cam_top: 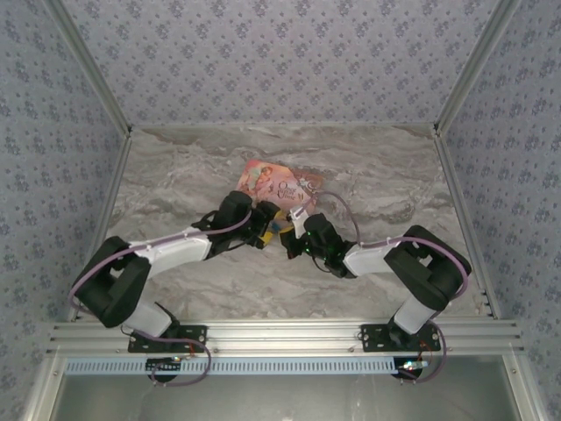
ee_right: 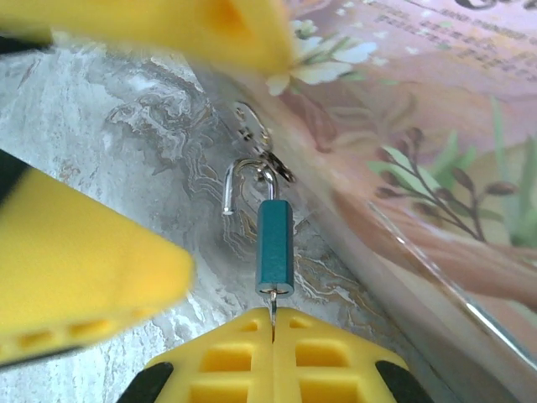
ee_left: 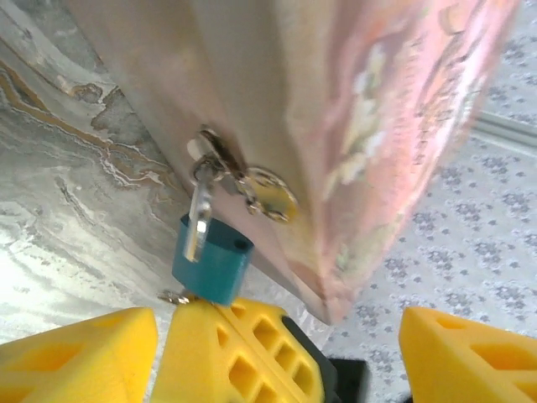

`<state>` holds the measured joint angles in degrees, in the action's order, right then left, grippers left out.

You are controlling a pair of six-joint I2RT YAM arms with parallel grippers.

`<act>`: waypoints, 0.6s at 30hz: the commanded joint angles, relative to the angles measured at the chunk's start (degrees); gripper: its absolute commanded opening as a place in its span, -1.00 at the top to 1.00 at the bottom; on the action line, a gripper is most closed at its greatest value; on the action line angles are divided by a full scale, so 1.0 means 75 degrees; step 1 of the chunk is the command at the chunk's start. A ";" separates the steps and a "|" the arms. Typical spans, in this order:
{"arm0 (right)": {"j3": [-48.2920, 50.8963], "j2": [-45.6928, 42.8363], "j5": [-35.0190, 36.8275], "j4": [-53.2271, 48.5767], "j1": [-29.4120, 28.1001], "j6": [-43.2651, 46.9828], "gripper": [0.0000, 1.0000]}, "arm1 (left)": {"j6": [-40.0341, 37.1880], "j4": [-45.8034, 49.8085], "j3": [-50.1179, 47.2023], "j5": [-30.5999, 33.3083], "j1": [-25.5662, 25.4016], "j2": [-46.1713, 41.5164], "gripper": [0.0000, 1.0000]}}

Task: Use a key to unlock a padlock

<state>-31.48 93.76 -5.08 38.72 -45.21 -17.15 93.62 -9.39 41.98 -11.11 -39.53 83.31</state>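
The padlock (ee_right: 274, 245), a tiny blue body with a silvery shackle (ee_right: 243, 178), hangs from the metal clasp (ee_left: 268, 193) of the pink illustrated box (ee_left: 336, 109). One shackle end stands free of the body. The thin metal key (ee_right: 272, 306) sticks into the body's underside. My right gripper (ee_right: 273, 329) is shut on the key just below the padlock (ee_left: 214, 260). My left gripper (ee_left: 277, 327) stands open, its yellow fingers (ee_left: 75, 357) wide on either side of the padlock and of the right gripper's fingers (ee_left: 243, 353). From above, both grippers meet at the padlock (cam_top: 280, 226) in front of the box (cam_top: 276, 186).
The box lies on a marble-patterned table (cam_top: 175, 175) near the middle, walled in by patterned panels (cam_top: 280, 53) at the back and sides. An aluminium rail (cam_top: 280, 333) runs along the near edge by the arm bases.
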 commanded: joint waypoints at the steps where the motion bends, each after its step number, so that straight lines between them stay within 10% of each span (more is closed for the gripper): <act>1: 0.0260 -0.0029 -0.0493 0.0505 0.0185 -0.1202 1.00 | -0.0777 0.0791 -0.0064 0.0459 0.0233 -0.0813 -0.58; 18: 0.0178 0.0890 -0.2409 0.1349 0.1017 -0.5230 1.00 | -0.4218 0.2749 0.0724 0.1248 0.1751 -0.2198 -0.79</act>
<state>-30.28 98.45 -20.97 47.09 -38.48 -48.18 69.49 7.40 43.92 -3.09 -27.92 66.89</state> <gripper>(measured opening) 0.060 0.895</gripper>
